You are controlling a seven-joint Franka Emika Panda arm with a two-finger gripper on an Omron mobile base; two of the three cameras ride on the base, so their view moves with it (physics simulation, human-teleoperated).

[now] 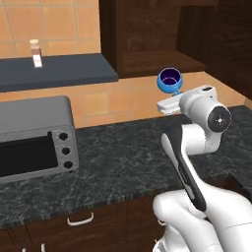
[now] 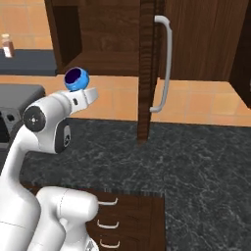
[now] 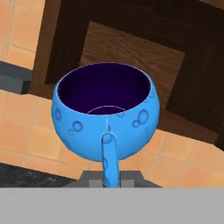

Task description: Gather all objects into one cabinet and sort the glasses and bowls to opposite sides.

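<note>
Blue bowl, small and round with a dark navy inside and a short handle on its near side, is lifted in the air just below the open wall cabinet. The hand is closed on that handle, its two dark tips pinching it from either side at the bottom of the hand view. From the base views the bowl is held tilted at the end of the white arm, above the dark marbled surface and in front of the orange tiled wall, near the front edge of the cabinet's lowest shelf but not yet inside.

The cabinet's tall door stands swung out toward the robot, edge-on, with its long curved silvery handle beside it. The part of the shelf that shows looks bare brown wood (its deeper corners are in shadow, so I cannot tell whether anything stands there).

As a judgement, the task is at an early-to-middle stage: the door is open and one bowl is on its way in, yet it remains to be set down to one side. The other tableware is not to be seen here, so most gathering and sorting seems left.

A silver toaster oven sits on the surface to the left.
</note>
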